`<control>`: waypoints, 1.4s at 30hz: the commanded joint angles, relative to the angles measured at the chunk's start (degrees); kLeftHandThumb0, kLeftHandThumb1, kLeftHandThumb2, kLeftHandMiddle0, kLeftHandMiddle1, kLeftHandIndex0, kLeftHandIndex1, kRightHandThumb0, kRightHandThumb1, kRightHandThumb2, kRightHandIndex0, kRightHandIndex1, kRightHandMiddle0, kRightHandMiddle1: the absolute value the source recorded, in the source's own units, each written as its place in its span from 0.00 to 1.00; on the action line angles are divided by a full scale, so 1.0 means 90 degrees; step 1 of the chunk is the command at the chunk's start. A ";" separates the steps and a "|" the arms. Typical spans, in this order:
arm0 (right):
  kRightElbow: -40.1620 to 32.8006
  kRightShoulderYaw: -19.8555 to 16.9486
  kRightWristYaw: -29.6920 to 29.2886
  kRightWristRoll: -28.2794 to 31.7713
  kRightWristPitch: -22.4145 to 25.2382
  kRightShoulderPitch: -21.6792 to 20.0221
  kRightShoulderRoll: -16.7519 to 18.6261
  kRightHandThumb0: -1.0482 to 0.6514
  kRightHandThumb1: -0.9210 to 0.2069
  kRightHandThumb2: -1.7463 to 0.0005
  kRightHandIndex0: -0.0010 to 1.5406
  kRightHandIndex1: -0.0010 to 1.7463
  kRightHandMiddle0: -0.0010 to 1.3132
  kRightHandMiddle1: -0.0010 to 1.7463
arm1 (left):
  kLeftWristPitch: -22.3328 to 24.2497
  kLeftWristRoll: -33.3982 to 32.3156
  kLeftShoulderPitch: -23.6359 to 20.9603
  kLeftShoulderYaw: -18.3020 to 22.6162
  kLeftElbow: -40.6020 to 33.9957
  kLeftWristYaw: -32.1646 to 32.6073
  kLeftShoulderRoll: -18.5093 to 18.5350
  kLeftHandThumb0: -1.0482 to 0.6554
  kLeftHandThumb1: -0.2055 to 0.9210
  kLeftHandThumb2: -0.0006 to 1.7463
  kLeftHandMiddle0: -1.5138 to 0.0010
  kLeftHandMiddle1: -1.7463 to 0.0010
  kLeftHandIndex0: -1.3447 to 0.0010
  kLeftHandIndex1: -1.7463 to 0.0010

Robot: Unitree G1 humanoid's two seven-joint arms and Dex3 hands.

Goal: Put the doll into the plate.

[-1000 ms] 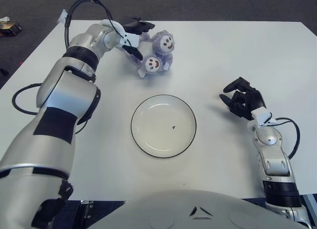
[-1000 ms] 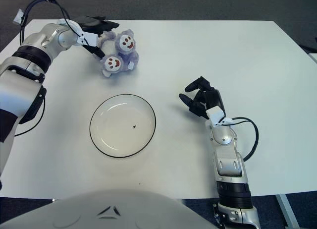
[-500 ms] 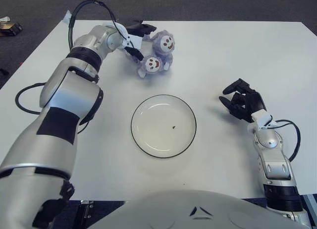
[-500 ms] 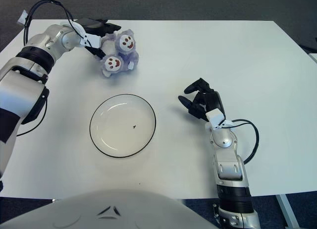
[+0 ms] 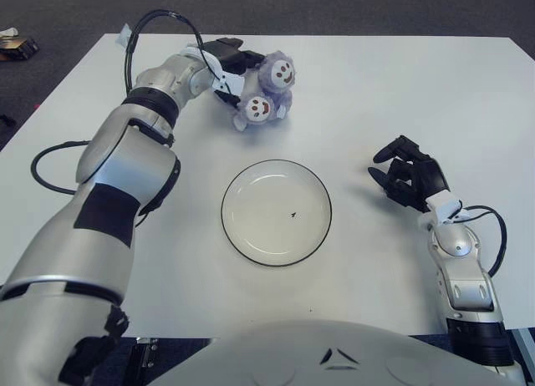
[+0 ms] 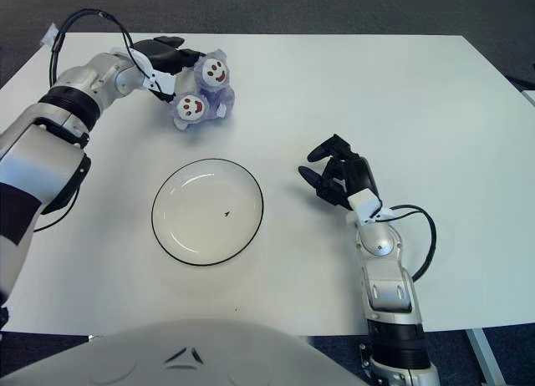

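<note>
We see a white tabletop [image 5: 401,93] with the purple doll [image 5: 266,89] lying near its far edge, left of centre; the doll shows two round smiling faces, one above the other, and it sits on the bare surface, well apart from the plate [image 5: 276,211]; the plate, white with a thin dark rim, lies nearer the robot at about the middle of the tabletop, and it holds nothing but a tiny dark speck at its centre; our left hand [image 5: 227,58] reaches out across the far left of the tabletop and meets the doll on the doll's left side, its dark fingers [image 6: 167,53] against the plush, pressed to the upper head and the body beside it; we cannot tell for certain whether the fingers have closed fully round the doll or only press against it, though contact is plain in both views; a black cable [image 5: 159,22] loops above the left forearm; our right hand [image 5: 410,179] shows to the right of the plate, clear of it, with its dark fingers bent loosely inward and nothing between them; its silver forearm runs back toward the near right corner with a black cable curving beside the wrist.
</note>
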 commanded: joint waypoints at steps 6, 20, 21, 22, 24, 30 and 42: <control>-0.0216 -0.0087 0.0008 0.0019 -0.0058 0.0049 -0.0009 0.40 0.00 0.85 0.54 1.00 0.36 0.84 | -0.0048 0.0140 0.0012 -0.0138 0.0027 0.0175 0.0074 0.13 0.90 0.00 0.95 1.00 0.85 0.99; -0.0489 -0.0124 -0.0059 -0.0073 -0.0091 0.0150 0.0019 0.40 0.00 0.85 0.54 1.00 0.37 0.83 | 0.0048 0.1150 -0.0139 -0.1104 -0.0005 0.1165 0.0180 0.22 0.89 0.00 0.72 0.95 0.70 0.95; -0.0509 -0.0121 -0.0062 -0.0083 -0.0092 0.0158 0.0021 0.40 0.00 0.85 0.54 1.00 0.37 0.83 | 0.0087 0.1282 -0.0142 -0.1225 -0.0009 0.1327 0.0175 0.22 0.89 0.00 0.71 0.95 0.70 0.95; -0.0521 -0.0119 -0.0063 -0.0087 -0.0090 0.0161 0.0023 0.40 0.00 0.85 0.54 1.00 0.37 0.83 | 0.0109 0.1354 -0.0143 -0.1291 -0.0004 0.1423 0.0169 0.23 0.89 0.00 0.70 0.94 0.69 0.95; -0.0532 -0.0117 -0.0063 -0.0091 -0.0086 0.0165 0.0025 0.40 0.00 0.85 0.54 1.00 0.37 0.83 | 0.0127 0.1425 -0.0147 -0.1358 0.0012 0.1534 0.0160 0.23 0.89 0.00 0.70 0.94 0.68 0.95; -0.0635 -0.0129 -0.0065 -0.0118 -0.0094 0.0217 0.0030 0.40 0.00 0.85 0.54 1.00 0.37 0.83 | 0.0715 0.2007 -0.0015 -0.1910 0.0036 0.2452 0.0050 0.25 0.87 0.00 0.68 0.91 0.65 0.95; -0.0673 -0.0163 -0.0067 -0.0133 -0.0193 0.0257 0.0082 0.40 0.00 0.85 0.54 1.00 0.37 0.83 | 0.1191 0.2354 0.0208 -0.2332 0.0145 0.3225 -0.0038 0.34 0.84 0.00 0.92 0.30 0.53 0.95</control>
